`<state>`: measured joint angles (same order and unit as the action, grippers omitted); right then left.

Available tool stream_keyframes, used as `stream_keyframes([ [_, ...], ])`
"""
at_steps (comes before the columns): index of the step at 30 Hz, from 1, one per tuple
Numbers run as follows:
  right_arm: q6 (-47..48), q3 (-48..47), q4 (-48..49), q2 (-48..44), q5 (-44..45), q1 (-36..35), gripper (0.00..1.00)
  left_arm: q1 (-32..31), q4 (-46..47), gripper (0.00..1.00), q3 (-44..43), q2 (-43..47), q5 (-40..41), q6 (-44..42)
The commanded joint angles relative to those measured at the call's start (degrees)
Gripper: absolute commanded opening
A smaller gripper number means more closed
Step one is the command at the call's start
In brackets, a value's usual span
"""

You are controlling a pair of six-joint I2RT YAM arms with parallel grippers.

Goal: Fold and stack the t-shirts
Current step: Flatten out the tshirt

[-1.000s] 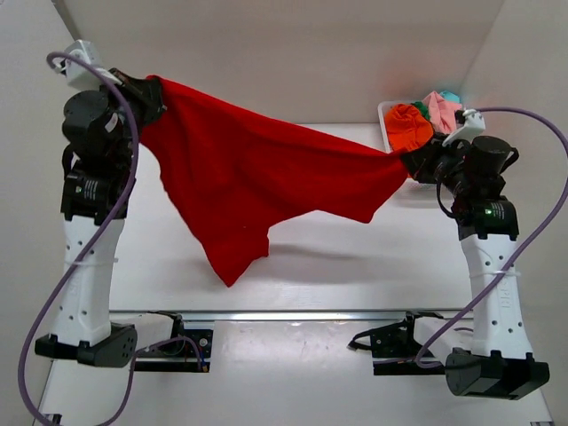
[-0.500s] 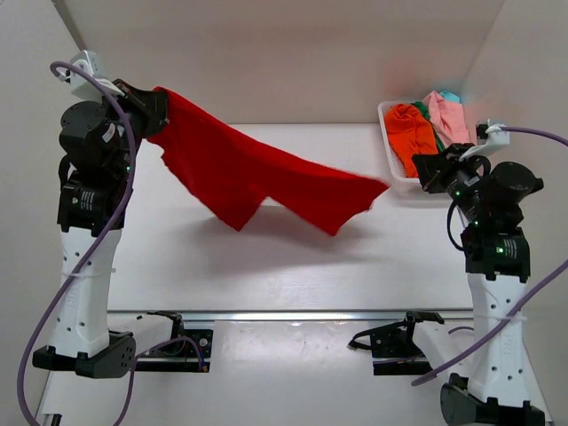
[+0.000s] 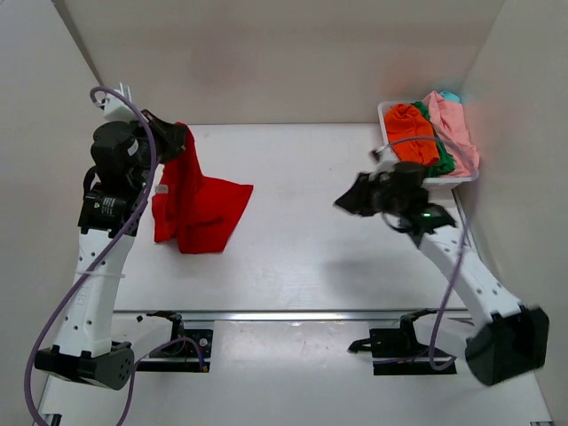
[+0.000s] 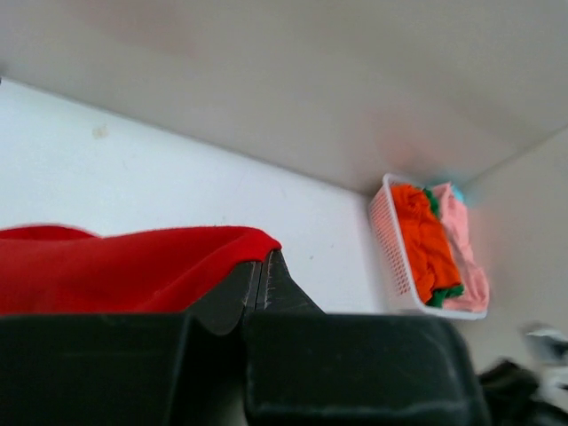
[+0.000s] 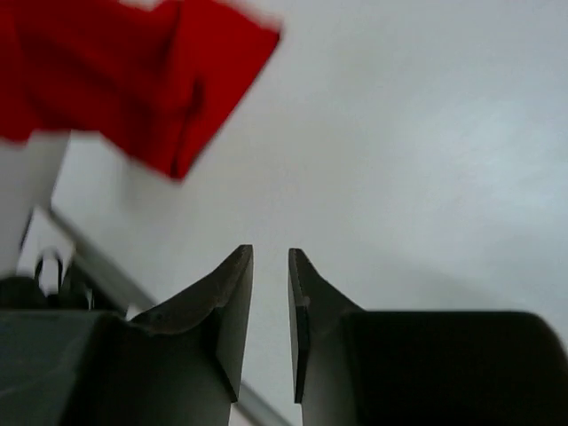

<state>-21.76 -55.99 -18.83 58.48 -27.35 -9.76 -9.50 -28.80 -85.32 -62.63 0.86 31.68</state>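
Note:
My left gripper (image 3: 177, 136) is shut on an edge of the bright red t-shirt (image 3: 197, 206) and holds it up at the left. The shirt hangs down and its lower part lies crumpled on the table. In the left wrist view the red cloth (image 4: 115, 266) is pinched at the shut jaw tips (image 4: 263, 257). My right gripper (image 3: 343, 202) is over the middle of the table, jaws slightly apart and empty (image 5: 271, 257). The red shirt (image 5: 133, 80) lies ahead of it, apart. Orange (image 3: 410, 133), green (image 3: 441, 160), pale pink (image 3: 453, 124) and teal (image 3: 451, 95) shirts lie in the basket.
The white plastic basket (image 3: 383, 120) stands at the back right corner, against the right wall; it also shows in the left wrist view (image 4: 386, 240). White walls close in the table at the back and both sides. A metal rail (image 3: 293, 315) runs along the near edge.
My right gripper has let go of the red shirt and swung left and down towards the table's middle. The shirt has dropped from its spread span and now hangs from the left gripper only.

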Motion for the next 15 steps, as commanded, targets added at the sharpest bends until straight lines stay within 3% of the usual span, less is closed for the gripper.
stream_keyframes([
  [1,-5.31,4.22,8.88,7.75,2.64,-13.60,0.21,-0.08,2.78,0.00,2.96,2.60,-1.65,0.40],
  [6,-10.05,-2.52,19.78,24.27,3.19,-25.56,0.21,0.36,2.08,0.00,5.60,4.18,1.77,-1.53],
  [15,-18.75,-26.35,25.77,53.22,-3.58,-29.87,0.32,0.97,3.05,0.00,8.07,8.05,9.77,-3.20],
])
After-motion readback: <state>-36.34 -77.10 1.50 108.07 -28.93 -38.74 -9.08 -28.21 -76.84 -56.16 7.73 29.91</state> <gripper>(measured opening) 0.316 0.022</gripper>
